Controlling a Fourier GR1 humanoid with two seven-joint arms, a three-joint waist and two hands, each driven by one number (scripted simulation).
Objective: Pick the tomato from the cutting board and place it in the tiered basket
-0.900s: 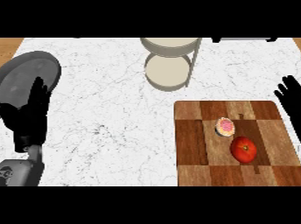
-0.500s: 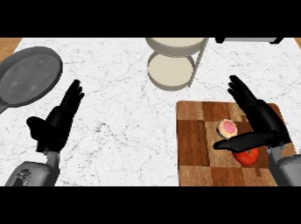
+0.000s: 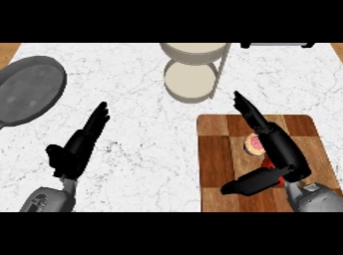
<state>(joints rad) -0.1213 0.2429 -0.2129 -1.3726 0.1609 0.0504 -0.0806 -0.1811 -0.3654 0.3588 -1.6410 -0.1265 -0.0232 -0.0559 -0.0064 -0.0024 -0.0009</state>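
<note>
We now have our right robot hand (image 3: 277,149) lowered over the tomato (image 3: 271,164) on the cutting board (image 3: 219,159), fingers straight, thumb spread out to the left, not yet gripping, so the lift to the tiered basket (image 3: 193,74) remains, our left robot hand (image 3: 75,149) resting open above the worktop (image 3: 145,149).

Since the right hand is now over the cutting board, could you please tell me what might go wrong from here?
1. The right hand covers most of the tomato, with only a red sliver showing, so the grasp may be off-centre and the tomato could roll away.
2. The pink-topped item lies right beside the hand and might get nudged across the cutting board.
3. The tiered basket has upright posts; carrying the tomato there could clip one.
</note>
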